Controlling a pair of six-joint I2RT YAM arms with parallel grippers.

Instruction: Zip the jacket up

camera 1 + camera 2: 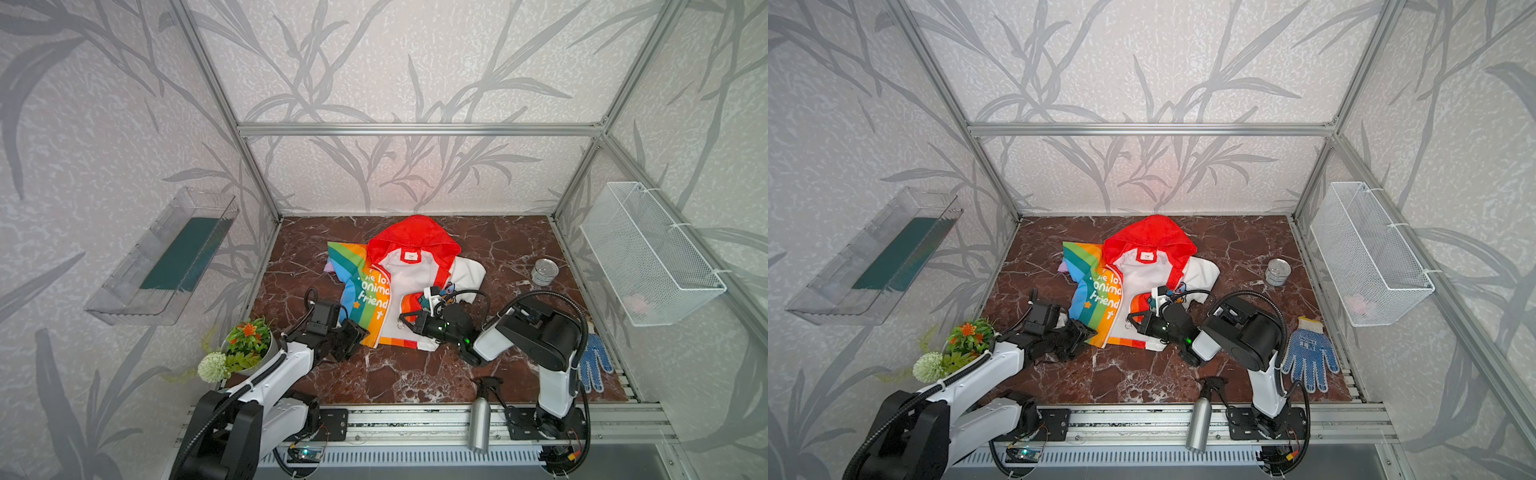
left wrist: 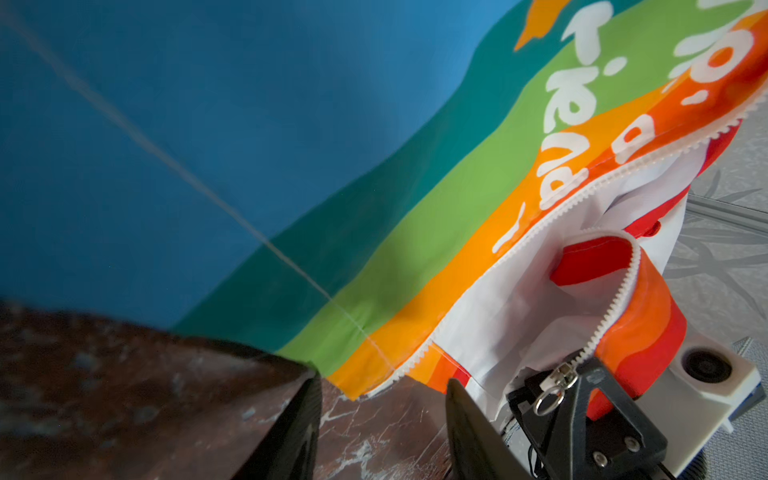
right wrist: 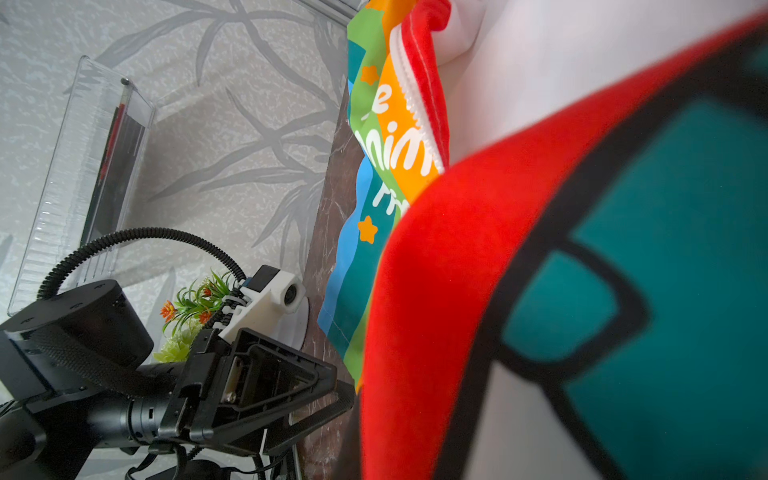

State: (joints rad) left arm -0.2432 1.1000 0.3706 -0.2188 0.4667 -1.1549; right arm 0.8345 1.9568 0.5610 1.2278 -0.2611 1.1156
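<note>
Nearest me, left claw (image 1: pixel 362 335) stands part-open and empty at the near-left hem (image 1: pixel 372 342) of the jacket (image 1: pixel 409 276) mid bench (image 1: pixel 415 374), right claw (image 1: pixel 409 322) shut on the slider (image 2: pixel 563 371); halves look unjoined, so next I'd feed that hem in.

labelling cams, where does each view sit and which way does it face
Both top views: high at the front, looking down on the table and jacket; left arm and right arm show.
Left wrist: low, facing along the rainbow panel to the right gripper, shut on the jacket's zipper; own fingers show, apart.
Right wrist: close over the jacket, facing the left gripper and plant; own fingers unseen.
Shared: wrist views see each other's gripper.
</note>
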